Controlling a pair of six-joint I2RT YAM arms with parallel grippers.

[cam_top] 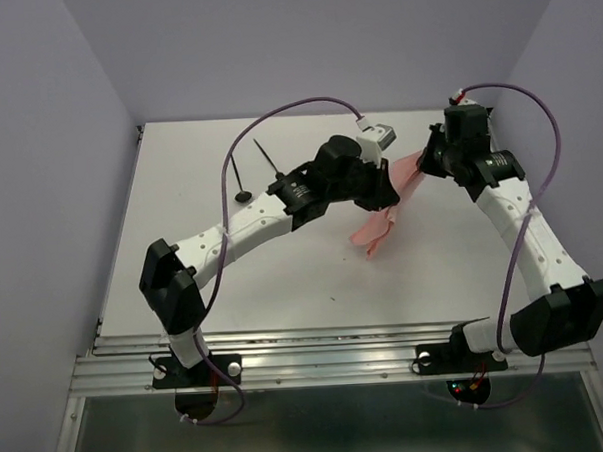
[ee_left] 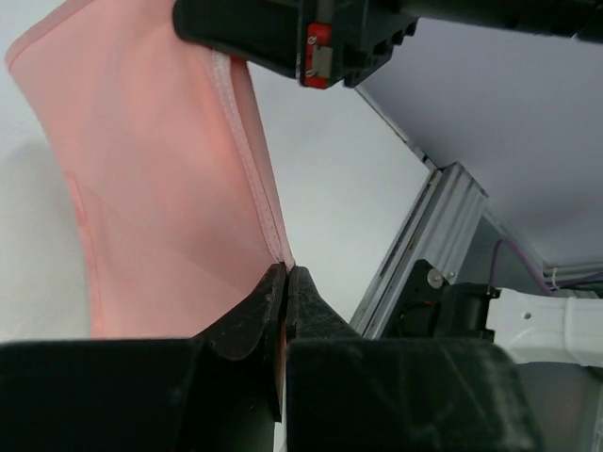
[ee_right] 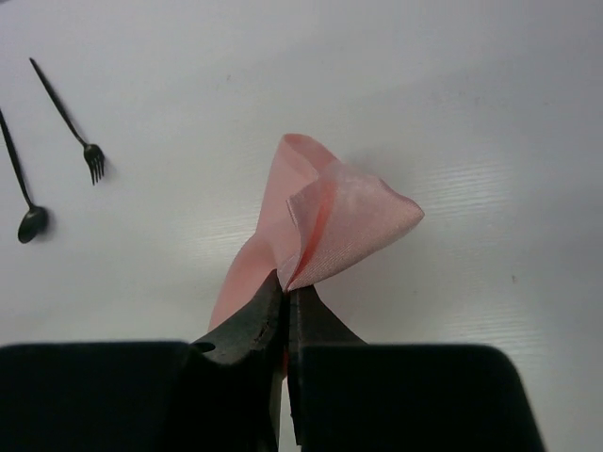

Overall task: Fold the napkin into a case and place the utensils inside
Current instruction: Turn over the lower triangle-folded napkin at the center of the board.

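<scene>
The pink napkin [cam_top: 378,230] hangs lifted between both grippers over the middle right of the table, its lower part drooping toward the surface. My left gripper [cam_top: 390,192] is shut on one edge of the napkin [ee_left: 170,188]. My right gripper [cam_top: 425,161] is shut on another corner of the napkin [ee_right: 330,221], which bunches up above the jaws. The black spoon [cam_top: 240,184] and the black fork [cam_top: 271,163] lie on the table at the back left; they also show in the right wrist view, spoon [ee_right: 26,212] and fork [ee_right: 75,132].
Purple cables [cam_top: 277,112] loop above both arms. The white table [cam_top: 284,277] ends at a metal rail [cam_top: 327,345] at the near edge. Lilac walls [cam_top: 38,147] close in left, back and right.
</scene>
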